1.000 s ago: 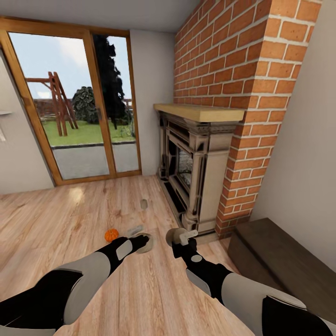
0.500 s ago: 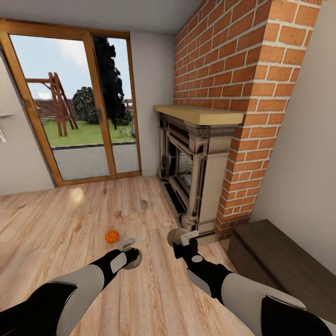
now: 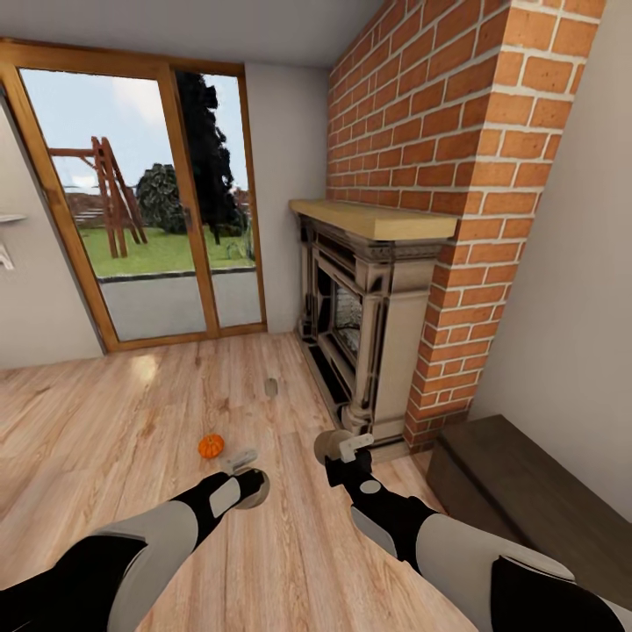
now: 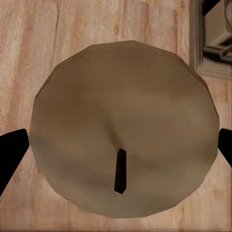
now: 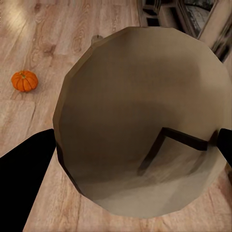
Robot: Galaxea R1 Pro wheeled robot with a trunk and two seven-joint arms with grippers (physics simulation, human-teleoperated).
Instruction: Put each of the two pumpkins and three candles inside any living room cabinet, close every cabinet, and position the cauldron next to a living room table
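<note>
Each gripper is clamped on a smooth, tan candle: the left gripper (image 3: 251,488) holds one candle (image 4: 123,130), the right gripper (image 3: 338,448) another (image 5: 142,121). Ahead of the left gripper, a ribbed orange pumpkin (image 3: 211,446) sits on the plank floor (image 3: 132,412), with a third candle (image 3: 271,384) farther off. The stone fireplace (image 3: 360,333) stands just beyond the right gripper, the dark wood cabinet (image 3: 527,491) to its right.

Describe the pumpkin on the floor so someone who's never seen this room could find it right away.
Start at the stone fireplace under the red brick chimney, then look out across the light wood floor toward the glass doors. The pumpkin sits on bare planks just ahead of the left gripper. It is the one bright orange, ribbed, round thing; the candle nearby is dull tan.
</note>
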